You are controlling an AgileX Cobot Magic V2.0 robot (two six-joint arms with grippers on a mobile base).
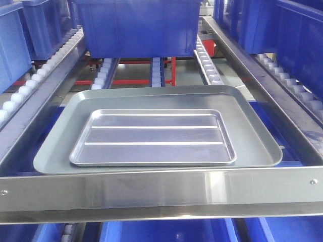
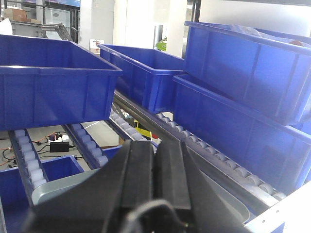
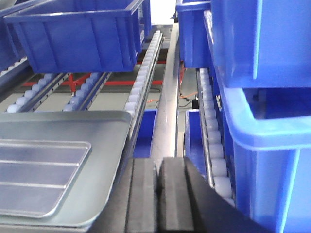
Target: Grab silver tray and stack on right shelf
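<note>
The silver tray (image 1: pixel 151 136), shiny with two raised ribs, lies flat inside a larger matte grey tray (image 1: pixel 252 146) on the right shelf, just behind its shiny front rail (image 1: pixel 161 189). No gripper shows in the front view. In the right wrist view my right gripper (image 3: pixel 158 165) is shut and empty, to the right of the grey tray (image 3: pixel 102 145) and the silver tray (image 3: pixel 34 170). In the left wrist view my left gripper (image 2: pixel 156 145) is shut and empty above the grey tray's (image 2: pixel 58 187) near rim; the silver tray is hidden there.
A blue crate (image 1: pixel 136 25) sits on the roller tracks (image 1: pixel 207 63) behind the trays. Stacked blue crates (image 2: pixel 243 97) line one side. A steel divider (image 3: pixel 167 121) and more blue crates (image 3: pixel 262 160) stand right of the right gripper.
</note>
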